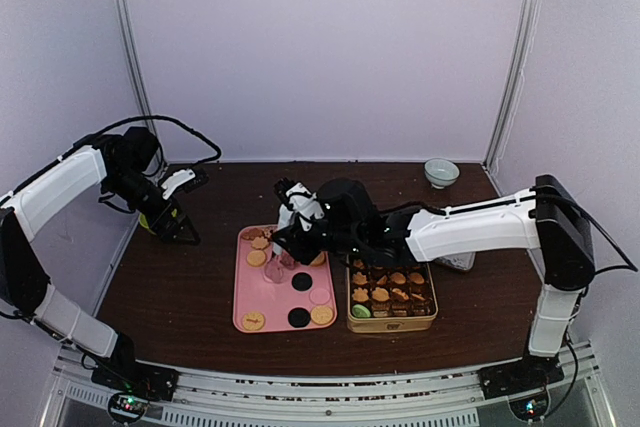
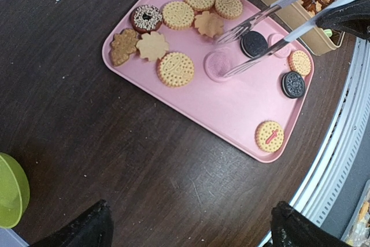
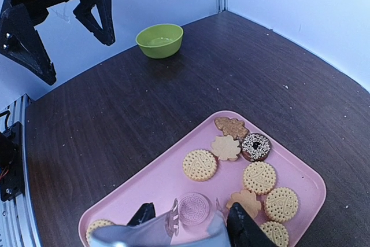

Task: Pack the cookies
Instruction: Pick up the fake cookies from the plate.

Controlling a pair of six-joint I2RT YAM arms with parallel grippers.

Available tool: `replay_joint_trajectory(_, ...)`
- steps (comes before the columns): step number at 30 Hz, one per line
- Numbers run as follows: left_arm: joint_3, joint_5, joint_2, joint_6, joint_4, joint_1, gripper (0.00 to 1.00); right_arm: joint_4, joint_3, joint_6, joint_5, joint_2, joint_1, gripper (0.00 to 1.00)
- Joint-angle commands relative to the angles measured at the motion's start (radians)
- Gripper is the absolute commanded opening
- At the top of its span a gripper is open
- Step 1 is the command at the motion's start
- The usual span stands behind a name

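Several cookies [image 2: 176, 69] lie on a pink tray [image 2: 231, 108], tan round and flower-shaped ones plus two black discs [image 2: 254, 43]. My right gripper [image 3: 189, 217] is shut on metal tongs [image 2: 272, 47]. The tong tips stand either side of a pink cookie [image 3: 193, 208] that lies flat mid-tray. More cookies fill a tan box [image 1: 391, 297] to the right of the tray [image 1: 245, 297]. My left gripper [image 2: 191, 224] hangs open over bare table left of the tray, holding nothing.
A green bowl [image 3: 160, 39] sits on the table at the far left, near my left gripper [image 1: 180, 232]. A small white bowl [image 1: 441, 172] stands at the back right corner. The walls close in on three sides.
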Motion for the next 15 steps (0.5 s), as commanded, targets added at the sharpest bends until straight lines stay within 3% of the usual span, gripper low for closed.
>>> replay_joint_trajectory(1, 0.005, 0.003, -0.003, -0.007, 0.019, 0.006, 0.98, 0.070, 0.013, -0.006, 0.017, 0.015, 0.009, 0.41)
replay_joint_trajectory(15, -0.008, 0.008, -0.006, -0.004, 0.025, 0.007, 0.98, 0.113, 0.083, -0.009, 0.022, 0.075, 0.016, 0.41)
